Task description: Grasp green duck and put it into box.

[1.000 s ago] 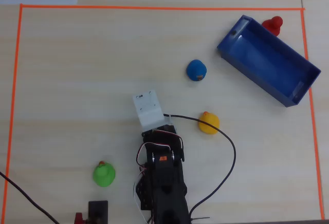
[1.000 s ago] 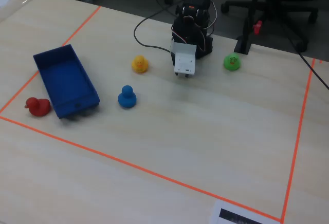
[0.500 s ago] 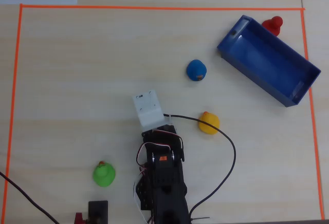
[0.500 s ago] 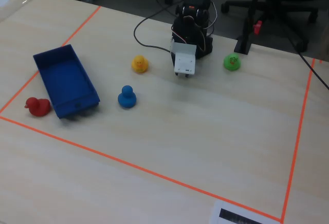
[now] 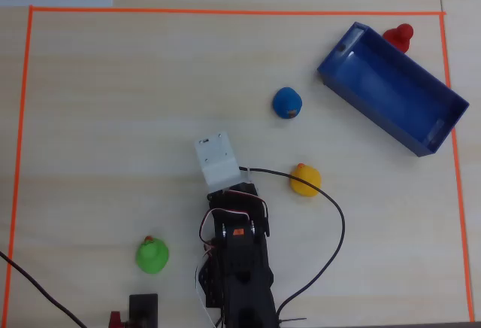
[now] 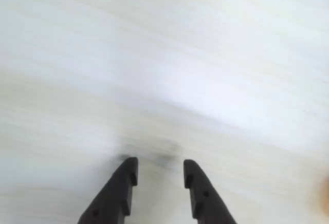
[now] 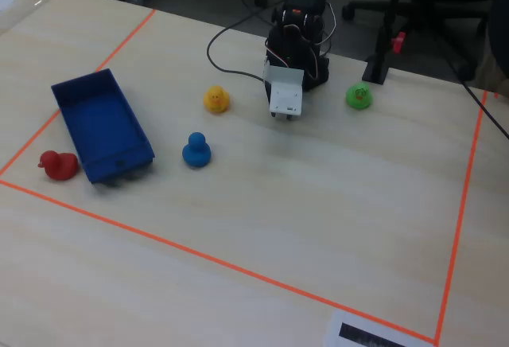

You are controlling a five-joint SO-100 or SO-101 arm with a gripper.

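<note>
— Blue plastic, the box [image 5: 391, 98] at the overhead view's upper right: anything in it?
— Nothing; the red duck [image 5: 399, 37] touches its outer wall.
— And the green duck [image 5: 152, 256]?
— Lower left on the counter [image 5: 113, 102], beside the arm.
— The hand [image 6: 160, 167]?
— Slightly parted, gripping nothing, over bare wood.

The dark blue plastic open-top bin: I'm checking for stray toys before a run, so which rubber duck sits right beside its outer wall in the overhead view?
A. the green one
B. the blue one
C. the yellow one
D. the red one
D: the small red rubber duck sits right against the outside of the dark blue plastic bin near the orange tape corner; the other ducks stand well away from it.
</note>
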